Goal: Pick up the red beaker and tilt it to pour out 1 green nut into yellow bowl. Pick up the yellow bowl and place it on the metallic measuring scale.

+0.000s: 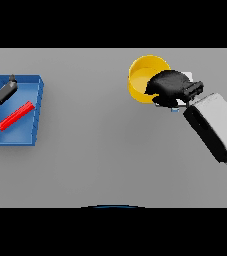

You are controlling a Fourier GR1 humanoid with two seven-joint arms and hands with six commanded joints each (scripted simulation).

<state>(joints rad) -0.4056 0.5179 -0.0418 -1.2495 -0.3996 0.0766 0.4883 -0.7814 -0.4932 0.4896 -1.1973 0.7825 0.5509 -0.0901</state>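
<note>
Yellow bowl (144, 75) sits far up the grey bench (110, 150), right of centre, upright with its open mouth showing. Right hand (169, 86) lies against the bowl's right side; the dark palm and curled fingers overlap the rim and part of the wall there, so the hand reads as clenched onto the bowl. Whether the bowl is lifted or resting on the bench cannot be told. Right arm (216, 131), white and grey, runs from the hand down toward the lower right edge.

A pale, light-coloured object (187, 76) peeks out just behind and under the right hand, mostly hidden by it; what it is cannot be told.

Left hand (4, 91) shows at the far left edge, well apart from the right hand and the bowl. It sits over the upper left part of a blue tray (34, 110). Dark parts stick out from it toward the upper right and the left; whether they are loose or curled cannot be told.

A red, elongated object (16, 116) lies tilted inside the blue tray, just below and right of the left hand, not clearly touching it. No green nut can be made out.
</note>
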